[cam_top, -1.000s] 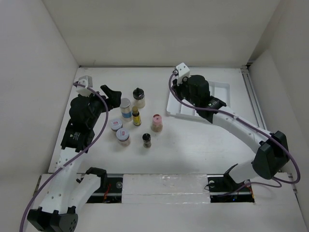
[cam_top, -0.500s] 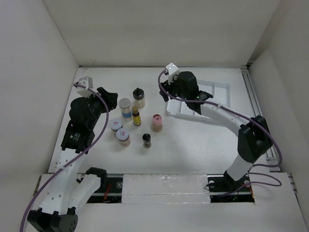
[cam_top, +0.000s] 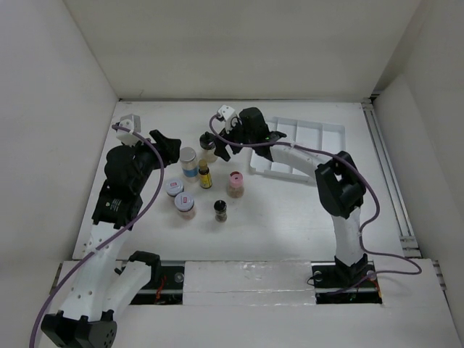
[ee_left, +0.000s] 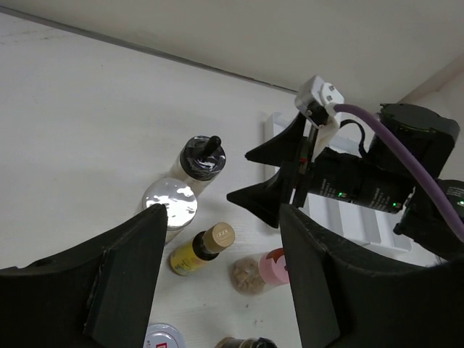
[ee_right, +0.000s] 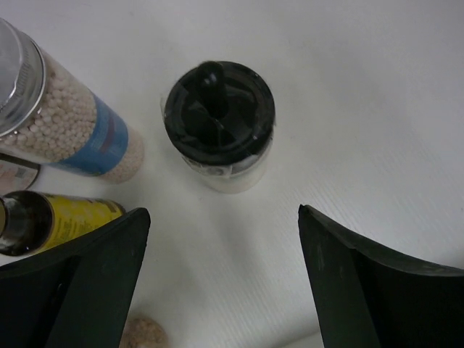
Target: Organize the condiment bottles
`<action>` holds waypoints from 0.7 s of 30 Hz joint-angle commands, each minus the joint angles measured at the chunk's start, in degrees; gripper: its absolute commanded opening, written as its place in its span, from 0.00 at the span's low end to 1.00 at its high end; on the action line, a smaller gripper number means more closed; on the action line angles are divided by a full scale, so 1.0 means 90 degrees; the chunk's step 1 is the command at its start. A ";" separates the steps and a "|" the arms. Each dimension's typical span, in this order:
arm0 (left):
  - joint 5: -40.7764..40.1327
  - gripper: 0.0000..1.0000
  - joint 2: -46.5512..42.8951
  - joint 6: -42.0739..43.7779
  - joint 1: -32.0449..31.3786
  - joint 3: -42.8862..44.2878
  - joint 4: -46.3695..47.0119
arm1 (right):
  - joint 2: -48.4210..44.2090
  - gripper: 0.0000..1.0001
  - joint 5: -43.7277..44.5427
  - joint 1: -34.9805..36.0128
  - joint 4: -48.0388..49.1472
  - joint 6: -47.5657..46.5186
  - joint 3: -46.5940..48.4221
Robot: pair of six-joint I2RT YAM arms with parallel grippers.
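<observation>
The right claw (ee_right: 221, 217) is spread wide and has nothing in it. Its two fingers point down at the black-lidded jar (ee_right: 220, 119), which stands upright just ahead of the tips, lined up with the gap but not yet between them and not touched. I'd say the claw is opened that far so it can slide down either side of the round lid; the little knob on top leaves nothing else handy to pinch.

To the claw's left, close beside that jar, stands the silver-lidded jar (ee_right: 65, 123) with a blue band and pale beads inside. Nearer the left finger lies the yellow-labelled bottle (ee_right: 51, 217). These two sit close enough that the left finger could nudge them on the way in, so that side needs care.

From above, the pink-lidded jar (cam_top: 235, 179) stands a little way off from the claw, towards the arms' bases. Beyond the yellow bottle come two jars with red-marked white lids (cam_top: 173, 186), one just behind the other, and a small dark jar (cam_top: 220, 209) nearest the bases. All seven stand loose on the table (cam_top: 290, 210).

Behind the right claw, along its own arm, lies the white tray (cam_top: 319, 145), with no bottle in it that I can see. It looks like where the jars belong.

The left claw (cam_top: 172, 147) hangs open and empty on the far side of the silver-lidded jar, facing the right one, seemingly waiting.
</observation>
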 commanded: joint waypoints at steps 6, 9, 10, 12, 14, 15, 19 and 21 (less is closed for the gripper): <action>0.0202 0.60 0.0001 0.0022 0.0021 -0.0030 0.0319 | 0.0800 0.90 -0.0551 0.0084 0.0015 -0.0237 0.1131; 0.0202 0.60 0.0001 0.0022 0.0021 -0.0030 0.0319 | 0.1015 0.90 -0.0610 0.0084 0.0073 -0.0237 0.1375; 0.0202 0.60 0.0001 0.0022 0.0021 -0.0030 0.0319 | 0.1073 0.90 -0.0611 0.0142 0.0073 -0.0237 0.1521; 0.0202 0.60 0.0001 0.0022 0.0021 -0.0030 0.0319 | 0.1191 0.90 -0.0552 0.0200 0.0170 -0.0168 0.1581; 0.0202 0.60 0.0069 0.0022 0.0021 -0.0030 0.0319 | 0.1337 0.89 -0.0406 0.0201 0.0307 -0.0110 0.1669; 0.0202 0.60 0.0069 0.0022 0.0021 -0.0030 0.0319 | 0.1338 0.89 -0.0406 0.0259 0.0511 -0.0052 0.1669; 0.0260 0.60 0.0069 0.0022 0.0021 -0.0030 0.0319 | 0.1465 0.89 -0.0406 0.0259 0.0902 0.0105 0.1669; 0.0260 0.60 0.0069 0.0022 0.0021 -0.0030 0.0319 | 0.1581 0.86 -0.0337 0.0259 0.1098 0.0183 0.1669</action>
